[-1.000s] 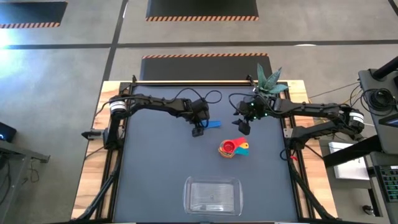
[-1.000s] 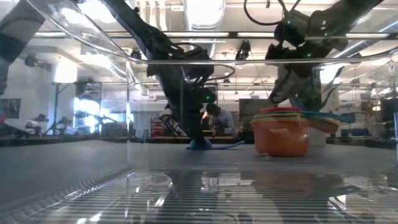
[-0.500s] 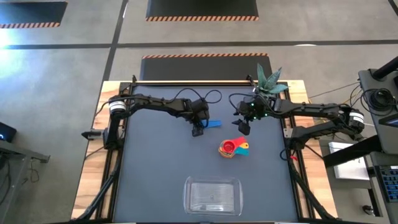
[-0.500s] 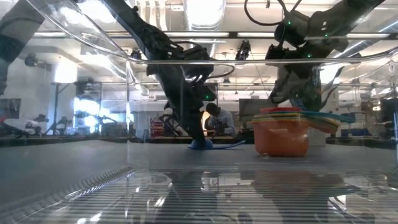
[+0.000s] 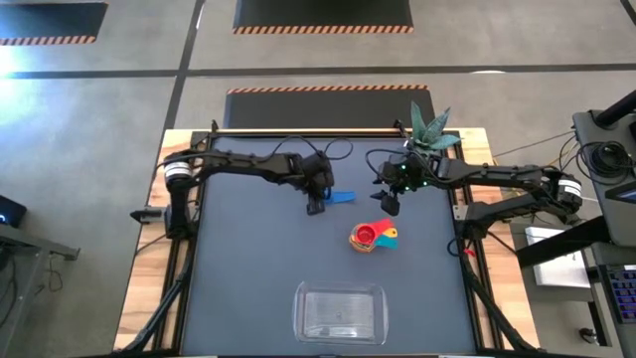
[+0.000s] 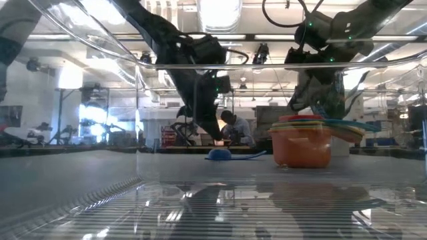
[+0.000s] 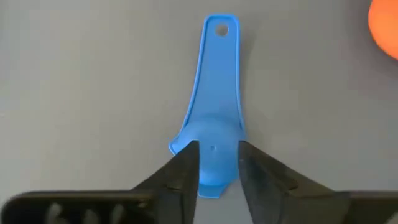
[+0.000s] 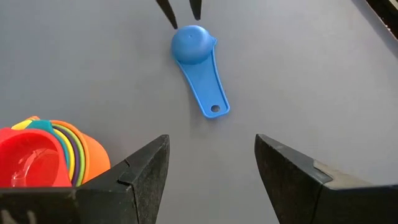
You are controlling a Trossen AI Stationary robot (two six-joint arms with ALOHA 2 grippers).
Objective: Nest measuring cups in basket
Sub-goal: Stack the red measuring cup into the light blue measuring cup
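A blue measuring cup [image 5: 342, 197] lies upside down on the dark table, its handle pointing away from my left gripper [image 5: 316, 205]. In the left wrist view the left gripper [image 7: 217, 167] hovers just over the cup's bowl [image 7: 211, 118], fingers slightly apart and holding nothing. The low view shows the cup [image 6: 220, 154] resting on the table with the gripper [image 6: 215, 133] above it. The other cups stand nested in a stack [image 5: 372, 237], red on top, orange outermost. My right gripper [image 5: 390, 204] hangs open behind the stack [image 8: 43, 152]. The clear basket [image 5: 301, 298] stands empty at the table's front.
A small potted plant [image 5: 429, 129] stands at the back right corner, close to the right arm. The low view looks through the basket's clear wall [image 6: 100, 193]. A person [image 6: 235, 127] sits far back in the room.
My left gripper has lifted off the blue cup, which stays on the table, shifted slightly right. The right arm and the stack have not moved.
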